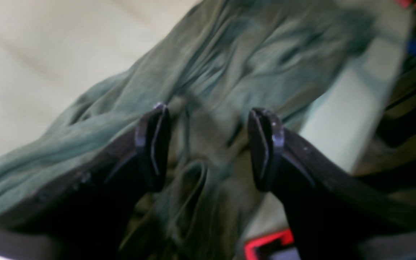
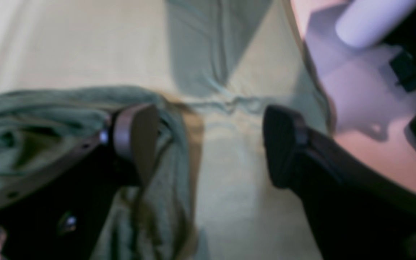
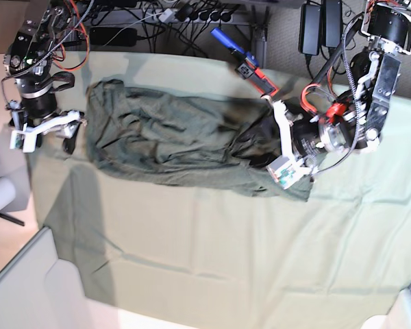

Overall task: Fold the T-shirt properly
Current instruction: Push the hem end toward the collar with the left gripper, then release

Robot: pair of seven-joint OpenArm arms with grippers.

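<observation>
Writing is nowhere legible; left gripper (image 1: 208, 148) and right gripper (image 2: 211, 144) both gape over the T-shirt (image 3: 178, 137).

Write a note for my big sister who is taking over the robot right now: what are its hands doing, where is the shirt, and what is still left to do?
Left gripper: jaws apart over the T-shirt, fabric between them but not pinched.
Right gripper: jaws apart at the shirt's other end, one finger over the cloth edge, nothing held.
The T-shirt lies wrinkled and bunched lengthwise across the far part of the pale green table cloth, stretching from one gripper to the other.
Done: no neat fold shows yet.
Left: smooth the shirt flat, then fold it properly.
</observation>
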